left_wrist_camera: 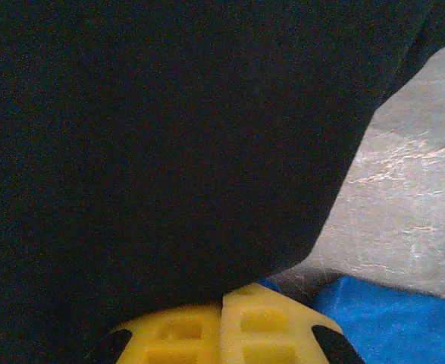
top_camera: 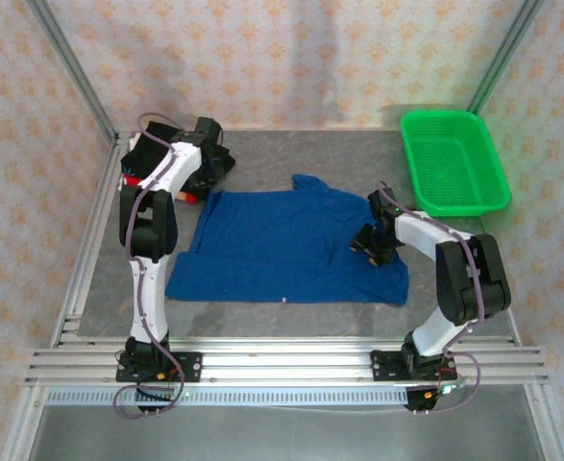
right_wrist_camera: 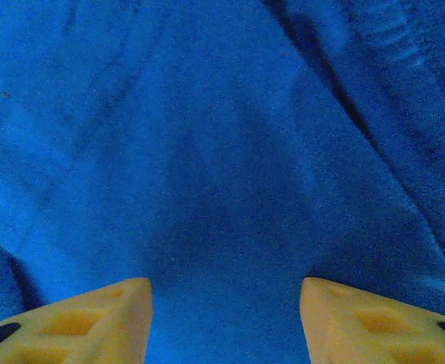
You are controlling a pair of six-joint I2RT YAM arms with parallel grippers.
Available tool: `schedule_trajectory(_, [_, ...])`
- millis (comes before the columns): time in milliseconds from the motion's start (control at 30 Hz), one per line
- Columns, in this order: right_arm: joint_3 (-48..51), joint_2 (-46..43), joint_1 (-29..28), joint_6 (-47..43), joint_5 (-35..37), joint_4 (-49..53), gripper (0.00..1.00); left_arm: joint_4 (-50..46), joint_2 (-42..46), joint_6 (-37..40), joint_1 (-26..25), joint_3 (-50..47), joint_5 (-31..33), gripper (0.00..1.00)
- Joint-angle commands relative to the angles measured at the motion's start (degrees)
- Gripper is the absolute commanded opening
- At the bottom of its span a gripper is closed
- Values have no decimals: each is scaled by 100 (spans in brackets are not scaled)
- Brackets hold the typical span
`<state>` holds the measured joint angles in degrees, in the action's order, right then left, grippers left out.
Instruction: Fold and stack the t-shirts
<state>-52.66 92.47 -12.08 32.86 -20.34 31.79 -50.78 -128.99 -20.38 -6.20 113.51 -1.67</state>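
The royal blue t-shirt [top_camera: 282,250] lies spread flat in the middle of the table. My right gripper [top_camera: 370,248] hovers low over its right side, open, with bare blue cloth [right_wrist_camera: 207,152] between the yellow fingers [right_wrist_camera: 93,318]. At the back left corner lies the black t-shirt [top_camera: 142,154] in a bunch. My left gripper [top_camera: 212,158] is down on it. In the left wrist view the yellow fingertips [left_wrist_camera: 224,299] are pressed together on the edge of the black cloth [left_wrist_camera: 169,136], with a corner of the blue t-shirt [left_wrist_camera: 389,318] beside them. A bit of red cloth [top_camera: 189,195] peeks out under the black one.
A green plastic basket [top_camera: 452,115] stands at the back right corner. Patterned walls and metal frame posts close in the table on three sides. Bare grey tabletop [top_camera: 262,154] runs behind the blue shirt, and a rail [top_camera: 282,360] crosses the front.
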Motion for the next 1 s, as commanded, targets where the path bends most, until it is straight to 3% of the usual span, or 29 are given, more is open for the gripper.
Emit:
schedule_trajectory(0, [-456, -337, -23, -177, 140, -155, 60, 17, 687, 332, 77, -7, -41, 0])
schedule_trajectory(133, [-1408, 91, 8, -571, 138, 98, 67, 133, 1064, 447, 109, -195, -164, 0])
schedule_trajectory(567, [-5755, 3450, 30, -2074, -304, 1041, 66, 414, 2127, 422, 146, -1204, -961, 0])
schedule_trajectory(800, [-6818, 4349, -25, -2388, -495, 992, 65, 517, 2456, 365, 150, -1826, -984, 0])
schedule_trajectory(967, [-7167, 4750, -78, -2465, -1034, 950, 64, 492, 2602, 302, 145, -1950, -907, 0])
